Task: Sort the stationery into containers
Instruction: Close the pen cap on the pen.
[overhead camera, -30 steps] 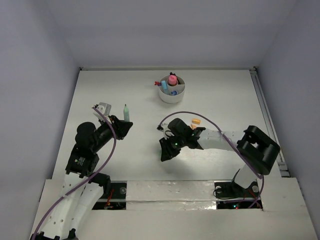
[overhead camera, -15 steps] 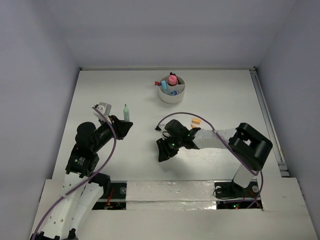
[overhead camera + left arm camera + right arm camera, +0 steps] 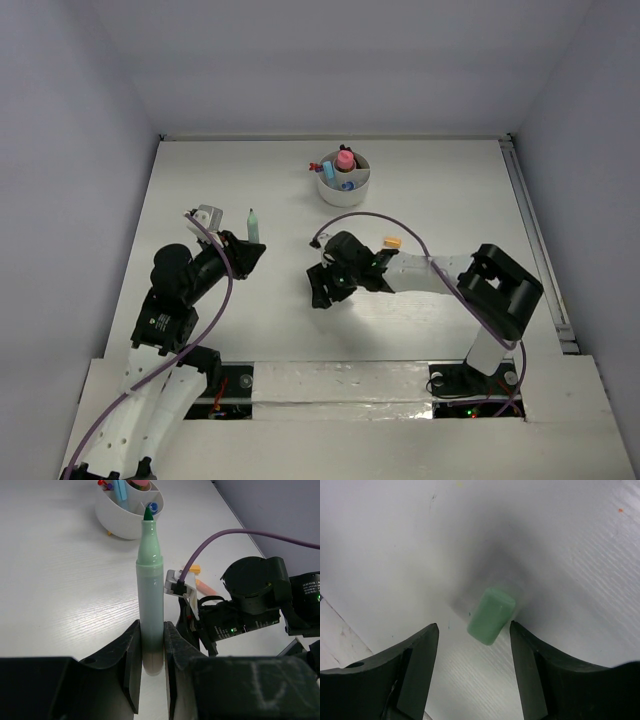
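Observation:
A pale green marker with its dark green tip bare stands upright in my left gripper, which is shut on its lower barrel; the top view shows the green marker at the left of the table. My right gripper points down at the table near the middle, open. A short green cap lies on the table just beyond its fingertips, touching neither. From above, the right gripper hides that cap. The round white cup at the back holds pink, blue and red pieces.
A small orange piece lies on the table beside the right forearm, and the left wrist view shows the orange piece with a salmon one next to it. The white cup stands beyond the marker tip. Walls close the table's sides.
My right gripper has moved toward the back, and its jaws have spread wider. The left arm and its marker have not moved.

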Controlling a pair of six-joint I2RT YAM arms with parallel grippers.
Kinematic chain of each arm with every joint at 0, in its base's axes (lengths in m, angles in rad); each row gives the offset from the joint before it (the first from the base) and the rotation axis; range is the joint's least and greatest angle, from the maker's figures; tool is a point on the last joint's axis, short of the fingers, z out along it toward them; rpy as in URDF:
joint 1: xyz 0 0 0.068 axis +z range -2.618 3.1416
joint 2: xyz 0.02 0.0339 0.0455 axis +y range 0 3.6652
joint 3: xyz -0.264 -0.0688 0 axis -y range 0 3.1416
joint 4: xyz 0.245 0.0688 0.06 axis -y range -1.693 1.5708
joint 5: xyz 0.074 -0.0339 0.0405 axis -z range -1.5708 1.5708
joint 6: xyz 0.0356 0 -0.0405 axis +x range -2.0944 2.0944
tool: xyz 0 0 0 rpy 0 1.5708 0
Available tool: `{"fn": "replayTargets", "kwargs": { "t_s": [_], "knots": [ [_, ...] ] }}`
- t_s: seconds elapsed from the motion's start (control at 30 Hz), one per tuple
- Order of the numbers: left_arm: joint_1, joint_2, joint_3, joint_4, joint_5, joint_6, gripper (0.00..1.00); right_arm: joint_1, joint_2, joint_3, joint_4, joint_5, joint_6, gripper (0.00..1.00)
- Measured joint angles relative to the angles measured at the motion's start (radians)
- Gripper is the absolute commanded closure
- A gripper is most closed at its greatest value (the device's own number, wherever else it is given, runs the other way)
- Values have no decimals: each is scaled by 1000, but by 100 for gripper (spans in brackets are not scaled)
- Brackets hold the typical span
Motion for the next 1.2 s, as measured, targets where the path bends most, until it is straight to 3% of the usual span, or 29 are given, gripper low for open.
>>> {"fn": "replayTargets", "kwargs": {
  "t_s": [0.37,0.83,1.1,1.2],
  "knots": [
    [0,-1,0,0,0,0,100,0,61,97,-64,49,-14,34],
    [0,-3,0,0,0,0,100,74,113,208,-242,251,-99,33],
    [0,-9,0,0,0,0,100,107,158,266,-294,349,-131,37],
    [0,-11,0,0,0,0,100,111,169,281,-299,371,-136,43]
  ]
}}
